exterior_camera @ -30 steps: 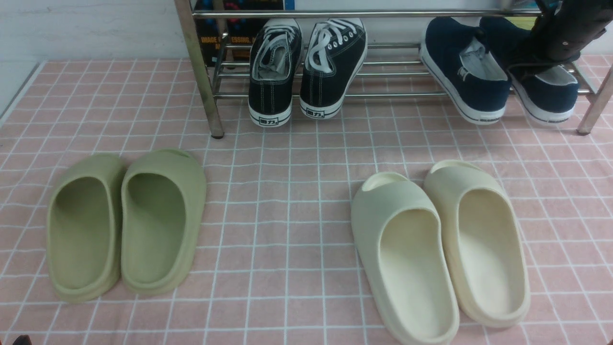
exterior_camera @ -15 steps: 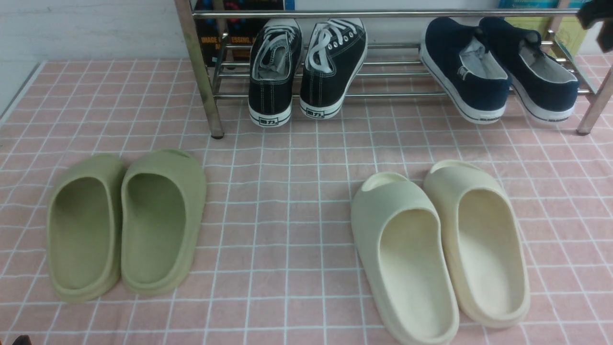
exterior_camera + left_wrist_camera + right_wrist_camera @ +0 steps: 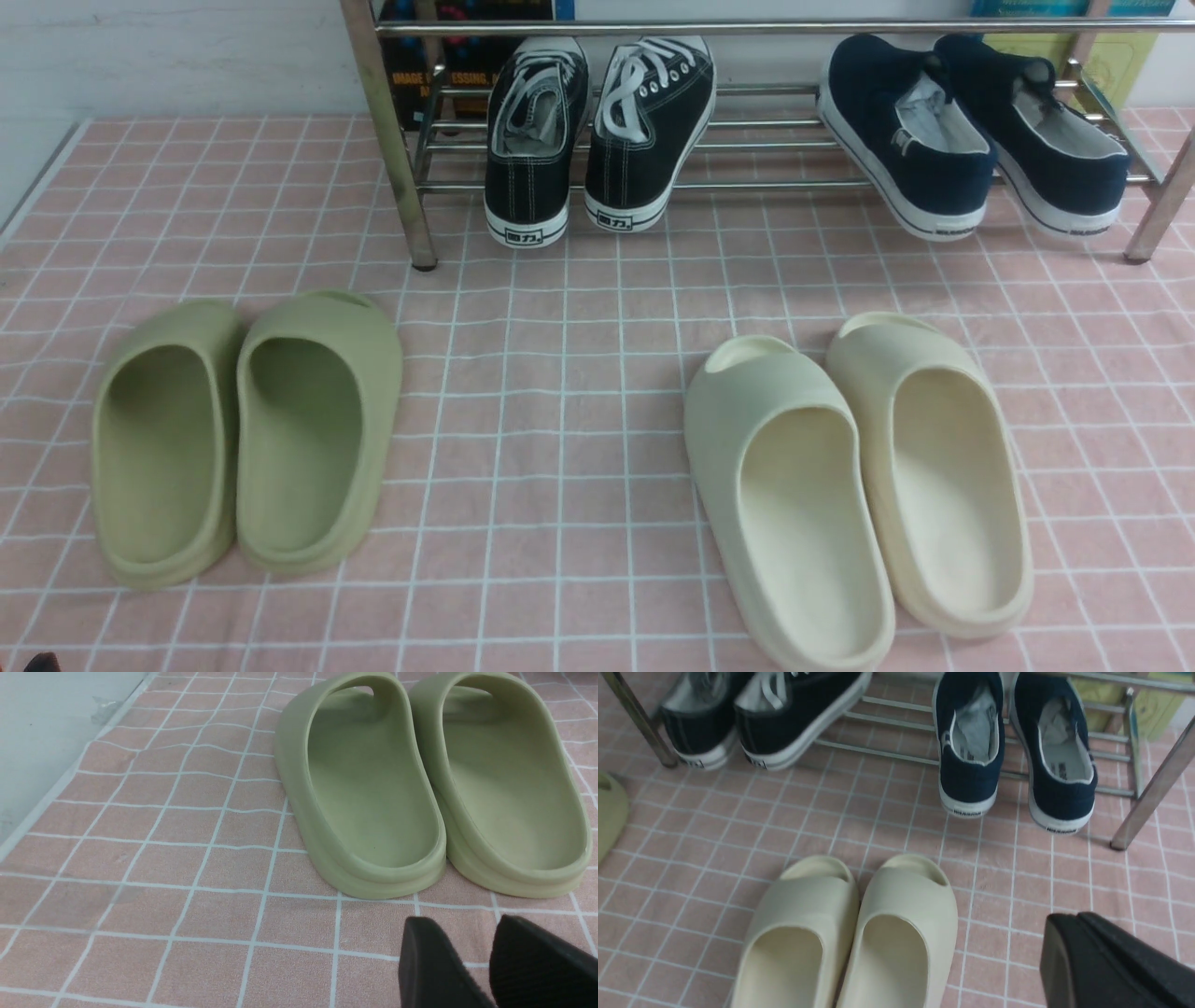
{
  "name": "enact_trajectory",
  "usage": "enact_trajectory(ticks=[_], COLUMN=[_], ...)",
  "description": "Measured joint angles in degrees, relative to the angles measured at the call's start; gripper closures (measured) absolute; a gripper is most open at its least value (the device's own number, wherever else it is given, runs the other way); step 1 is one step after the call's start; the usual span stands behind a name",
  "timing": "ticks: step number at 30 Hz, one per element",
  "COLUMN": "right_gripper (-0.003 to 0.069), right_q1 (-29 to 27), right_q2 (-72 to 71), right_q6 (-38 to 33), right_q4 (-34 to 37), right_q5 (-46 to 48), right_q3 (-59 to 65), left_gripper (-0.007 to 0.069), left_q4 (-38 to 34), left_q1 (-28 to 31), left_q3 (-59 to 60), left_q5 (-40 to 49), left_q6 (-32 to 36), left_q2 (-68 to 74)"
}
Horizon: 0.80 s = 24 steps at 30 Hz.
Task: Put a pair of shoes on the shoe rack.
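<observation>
The pair of shoes, navy slip-ons with white soles, rests heels-out on the right half of the shoe rack (image 3: 747,185). One shoe (image 3: 910,140) lies left of the other (image 3: 1046,140). The right wrist view shows both shoes (image 3: 971,742) (image 3: 1057,751) on the chrome tubes (image 3: 887,756). My right gripper (image 3: 1069,921) hangs well back from them over the pink cloth, shut and empty. My left gripper (image 3: 462,924) stands open just in front of the green slides, with nothing between its fingers. Neither gripper shows in the front view.
Black lace-up sneakers (image 3: 597,131) sit on the rack's left half. Green slides (image 3: 243,439) lie front left and cream slides (image 3: 859,485) front right on the checked cloth. Rack legs (image 3: 392,140) (image 3: 1162,201) stand upright. A white wall (image 3: 140,56) borders the far left.
My right arm has let go of the right navy shoe, pulled away out of the front view, and its jaws have shut. Both navy shoes stay on the rack.
</observation>
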Motion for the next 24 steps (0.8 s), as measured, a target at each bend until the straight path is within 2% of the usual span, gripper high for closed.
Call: enact_trajectory(ticks=[2,9,16,21,24], right_gripper=[0.0676,0.0673,0.0673,0.0677,0.0677], right_q1=[0.00,0.00,0.00,0.00,0.00], right_q2=[-6.45,-15.43,-20.50,-21.29,-21.86], right_q6=[0.00,0.00,0.00,0.00,0.00], right_q4=[0.27,-1.39,-1.90,-5.13,-6.72], right_q5=[-1.61,-0.53,0.08,-1.58,-9.25], right_q3=[3.59,7.96,8.35,11.54,18.60], left_gripper=[0.0387,0.0387,0.0387,0.0387,0.0387], left_q4=[0.06,0.11,0.11,0.11,0.11], left_q1=[0.00,0.00,0.00,0.00,0.00], left_q3=[0.00,0.00,0.00,0.00,0.00], left_q5=[0.00,0.00,0.00,0.00,0.00], left_q6=[0.00,0.00,0.00,0.00,0.00], left_q2=[0.00,0.00,0.00,0.00,0.00])
